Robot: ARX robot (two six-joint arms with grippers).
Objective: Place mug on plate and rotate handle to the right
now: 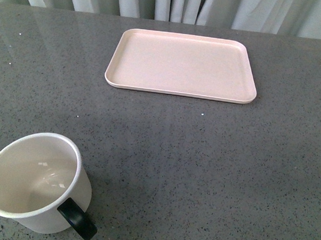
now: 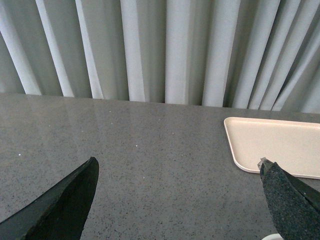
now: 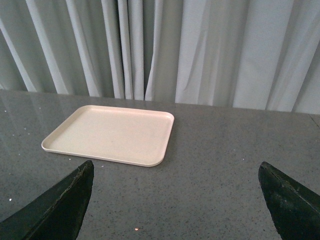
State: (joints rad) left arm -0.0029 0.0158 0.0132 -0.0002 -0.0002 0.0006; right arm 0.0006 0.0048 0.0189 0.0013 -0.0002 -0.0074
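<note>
In the front view the white mug (image 1: 36, 181) stands upright at the near left of the grey table, mouth up and empty. Its black handle (image 1: 77, 219) points toward the near right. The pale pink plate (image 1: 182, 64) lies flat and bare at the far middle. Neither arm shows in the front view. My left gripper (image 2: 177, 162) is open over bare table, with the plate's corner (image 2: 272, 145) beyond its one finger and a sliver of the mug's rim (image 2: 273, 236) at the frame's edge. My right gripper (image 3: 175, 167) is open too, nothing between its fingers, the plate (image 3: 112, 133) ahead of it.
The grey speckled table (image 1: 201, 167) runs wide between mug and plate. Pale curtains (image 1: 175, 1) hang along its far edge.
</note>
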